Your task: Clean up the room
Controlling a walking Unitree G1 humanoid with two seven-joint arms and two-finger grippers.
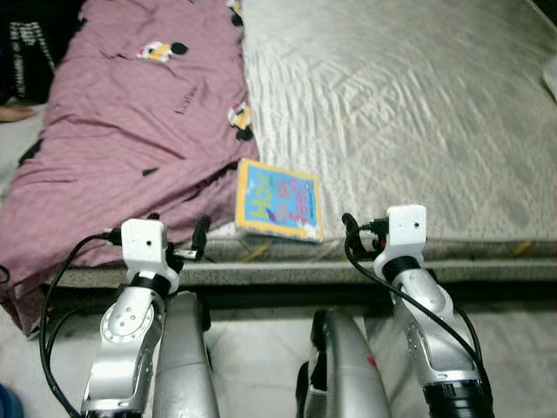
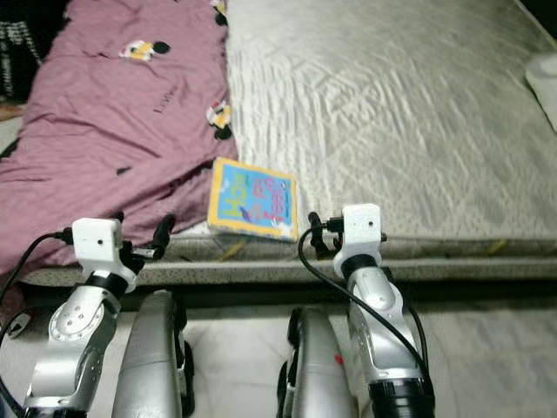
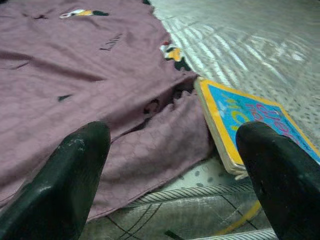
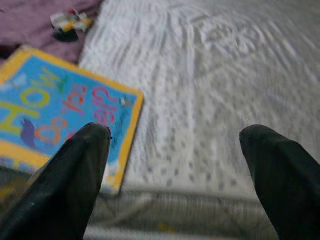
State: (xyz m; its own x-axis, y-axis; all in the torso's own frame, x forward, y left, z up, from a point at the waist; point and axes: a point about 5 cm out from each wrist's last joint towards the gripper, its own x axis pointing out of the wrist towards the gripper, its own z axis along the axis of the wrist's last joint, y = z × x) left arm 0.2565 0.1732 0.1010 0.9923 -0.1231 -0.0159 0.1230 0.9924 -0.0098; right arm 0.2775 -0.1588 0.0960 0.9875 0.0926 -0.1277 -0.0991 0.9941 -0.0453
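A picture book [image 1: 278,199] with a yellow edge and a blue cover is seen lying flat at the near edge of the bed [image 1: 409,96]. One side of it is touched by the purple blanket [image 1: 130,131] — the rest sits on the pale mattress cover.

The left gripper [image 3: 175,175] is held just in front of the bed edge, fingers spread wide, and nothing is held in it. The right gripper [image 4: 175,170] is held the same way — wide open and empty.

In the head view, the book is found between the two arms. From the left gripper it lies at about 2 o'clock. From the right gripper it lies at about 10 o'clock. Its long side runs away from the robot, tipped a little, toward 12 o'clock. Both grippers are near it, and it cannot be told for sure which one is nearer. In the right wrist view the book is seen just past one finger [image 4: 75,165], so a short reach across is likely needed to pick it up.
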